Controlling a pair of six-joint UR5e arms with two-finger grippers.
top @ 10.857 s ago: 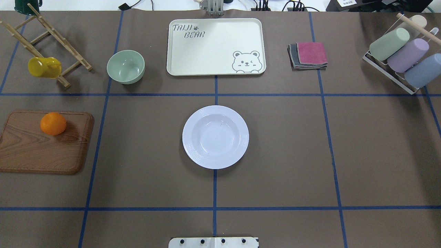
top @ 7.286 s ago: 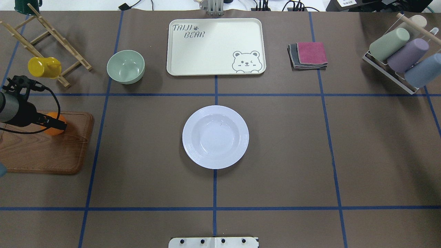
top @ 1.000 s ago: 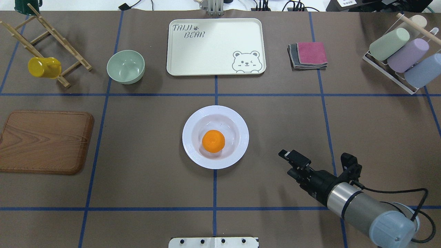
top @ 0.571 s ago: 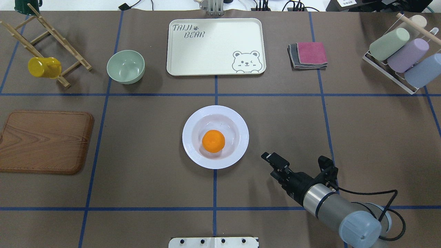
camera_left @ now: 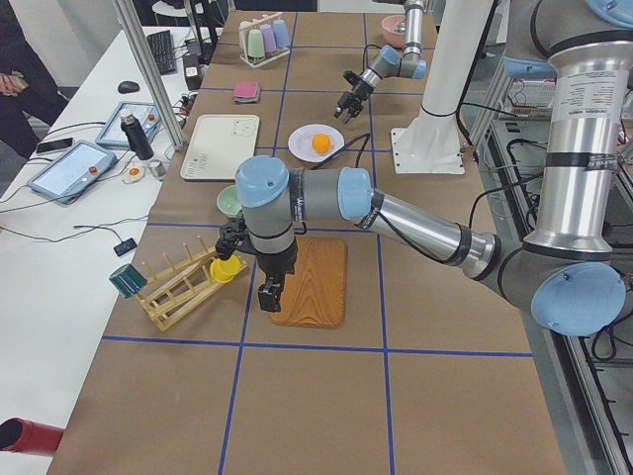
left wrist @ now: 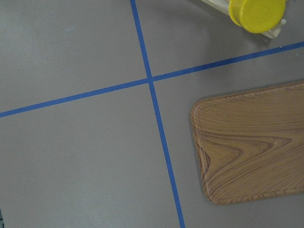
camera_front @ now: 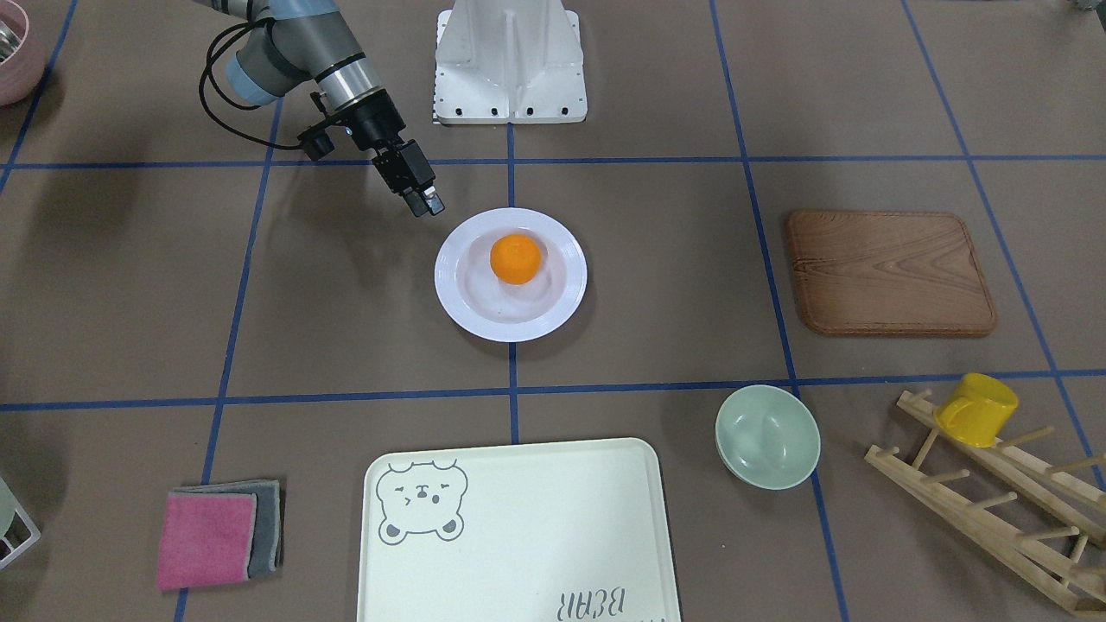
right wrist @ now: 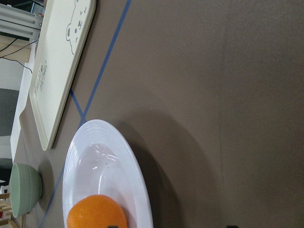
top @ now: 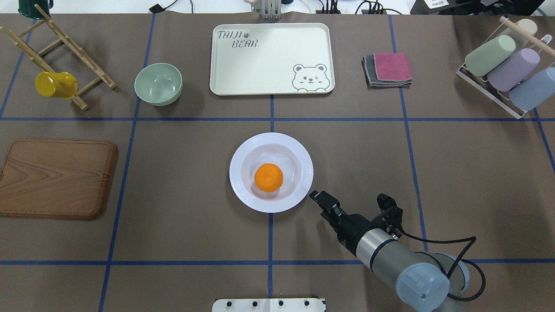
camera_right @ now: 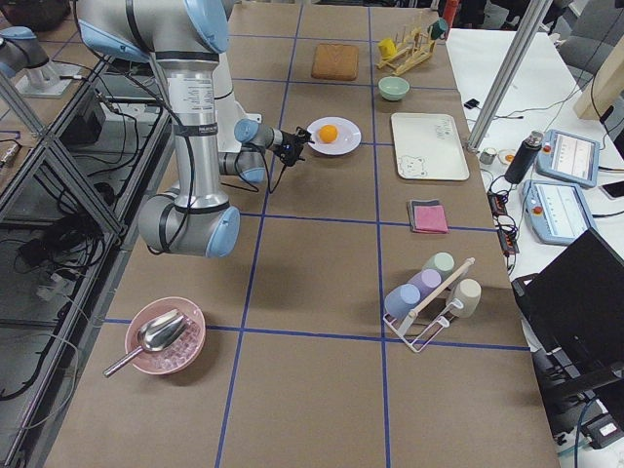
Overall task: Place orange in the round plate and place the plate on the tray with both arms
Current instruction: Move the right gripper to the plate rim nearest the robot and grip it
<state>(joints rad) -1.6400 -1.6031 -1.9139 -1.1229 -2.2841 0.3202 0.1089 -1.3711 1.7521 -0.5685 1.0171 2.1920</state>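
The orange (top: 268, 177) (camera_front: 516, 258) lies in the well of the white round plate (top: 236, 173) (camera_front: 453, 278) at mid-table. My right gripper (top: 319, 198) (camera_front: 425, 205) hovers just off the plate's near-right rim, apart from it, tilted low and open; the right wrist view shows the plate (right wrist: 137, 190) and orange (right wrist: 95, 211) close ahead. The cream bear tray (top: 269, 60) (camera_front: 536, 527) sits bare at the far side. My left gripper (camera_left: 267, 294) hangs over the wooden board's edge; whether it is open or shut I cannot tell.
A green bowl (top: 158, 83) stands left of the tray, folded cloths (top: 388, 69) right of it. The wooden board (top: 56, 177) lies at the left, a rack with a yellow mug (top: 55, 84) behind it. A cup rack (top: 507, 69) fills the far right.
The orange went from the wooden board into the plate. In the last second my right arm has slid left, bringing its gripper up to the plate's rim.
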